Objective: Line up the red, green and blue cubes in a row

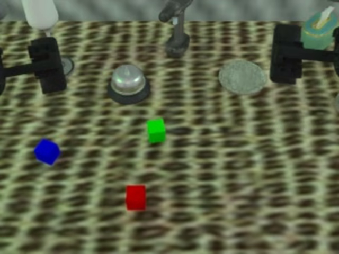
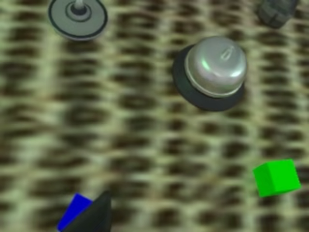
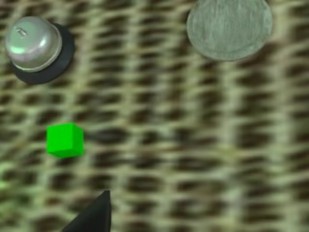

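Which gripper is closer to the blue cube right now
Left. The left gripper sits just behind the blue cube on the table's left; the right gripper is far across at the back right.

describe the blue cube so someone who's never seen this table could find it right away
Start at the silver dome bell on its black base, at the back of the leopard-print table. Go toward the table's left edge and nearer the front: the small deep blue cube sits alone there. It is turned askew, unlike the bright green cube and bright red cube.
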{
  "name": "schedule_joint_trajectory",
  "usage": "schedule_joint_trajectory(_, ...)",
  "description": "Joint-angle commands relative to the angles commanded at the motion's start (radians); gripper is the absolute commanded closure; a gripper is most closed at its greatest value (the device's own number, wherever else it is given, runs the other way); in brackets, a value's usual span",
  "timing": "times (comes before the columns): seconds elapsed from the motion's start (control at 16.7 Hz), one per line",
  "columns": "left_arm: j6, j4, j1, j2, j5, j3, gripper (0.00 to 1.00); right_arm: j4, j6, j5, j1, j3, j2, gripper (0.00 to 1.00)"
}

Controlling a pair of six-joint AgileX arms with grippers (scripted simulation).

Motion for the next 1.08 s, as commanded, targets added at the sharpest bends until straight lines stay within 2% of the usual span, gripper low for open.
schedule_joint_trajectory(0.3, -0.151, -0.313, -0.118, 0.588, 0.003, 0.467, 0.00, 0.297, -0.221, -0.020, -0.224, -0.541, -0.563, 0.00)
schedule_joint_trajectory(0.6, -0.278, -0.557, -0.218, 1.031, 0.005, 0.865, 0.00, 0.573, -0.384, -0.086, -0.396, -0.966, -0.965, 0.00)
schedule_joint_trajectory(0.9, -0.360, -0.692, -0.280, 1.277, 0.004, 1.131, 0.00, 0.781, -0.475, -0.158, -0.503, -1.218, -1.208, 0.00)
schedule_joint_trajectory(1.08, -0.378, -0.718, -0.293, 1.331, 0.003, 1.189, 0.00, 0.829, -0.492, -0.178, -0.525, -1.269, -1.268, 0.00)
